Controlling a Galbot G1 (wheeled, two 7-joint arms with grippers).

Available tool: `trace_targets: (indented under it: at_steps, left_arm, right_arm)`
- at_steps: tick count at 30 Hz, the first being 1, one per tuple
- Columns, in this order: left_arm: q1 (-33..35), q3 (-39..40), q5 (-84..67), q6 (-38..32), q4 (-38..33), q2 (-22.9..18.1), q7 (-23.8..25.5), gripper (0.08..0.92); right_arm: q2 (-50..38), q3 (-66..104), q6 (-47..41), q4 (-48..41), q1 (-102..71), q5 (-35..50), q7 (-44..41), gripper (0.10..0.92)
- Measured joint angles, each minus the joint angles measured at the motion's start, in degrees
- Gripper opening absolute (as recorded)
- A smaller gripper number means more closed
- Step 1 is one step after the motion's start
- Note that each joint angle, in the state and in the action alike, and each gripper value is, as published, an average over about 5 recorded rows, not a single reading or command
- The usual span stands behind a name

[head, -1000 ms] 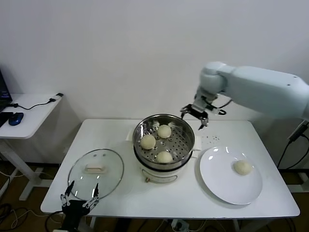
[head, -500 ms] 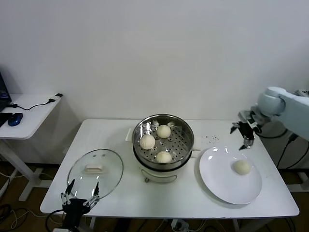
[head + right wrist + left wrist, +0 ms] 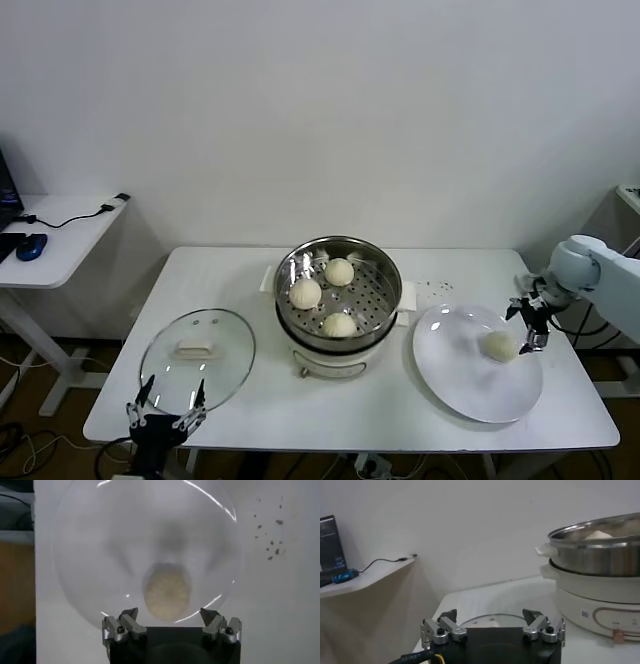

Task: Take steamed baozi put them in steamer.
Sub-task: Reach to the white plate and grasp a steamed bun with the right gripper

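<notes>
The right gripper (image 3: 532,322) hangs over the far right side of the white table (image 3: 390,410), just above the right-hand edge of the flat white plate (image 3: 455,375). Its fingers (image 3: 125,621) stand wide apart with nothing between them. The last baozi on the plate (image 3: 501,346) sits just beside and a little to the left of that gripper, below the level of the fingertips and not touched by them. From the right wrist camera the bun (image 3: 167,591) lies right under the gripper (image 3: 171,625), roughly centred in the gap between the two spread fingers, resting on the plate (image 3: 90,555). Three more baozi already lie in the steamer (image 3: 375,262), the shiny perforated basket on its white pot base in the middle of the table: one at the back (image 3: 340,271), one at the left (image 3: 306,293) and one at the front (image 3: 339,325), well apart from the gripper. The left gripper (image 3: 165,410) is down at the table's near left corner, open and empty, just in front of the glass lid (image 3: 225,345) lying flat on the table. In its own wrist view its fingers (image 3: 443,628) are spread, and the steamer (image 3: 600,550) rises off to one side.
</notes>
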Motion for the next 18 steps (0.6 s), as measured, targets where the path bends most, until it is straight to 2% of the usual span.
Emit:
trace_targets:
  at_steps: [14, 18]
  left_arm:
    - [-0.16, -0.19, 0.01, 0.06, 0.38, -0.05, -0.14, 0.823]
    - [-0.10, -0.10, 0.07, 0.05, 0.43, -0.08, -0.15, 0.823]
  right_arm:
    - [4.13, 5.38, -0.31, -5.15, -6.14, -2.38, 0.71, 0.823]
    - [4.76, 6.21, -0.30, -6.03, -6.61, -2.70, 0.65, 0.786]
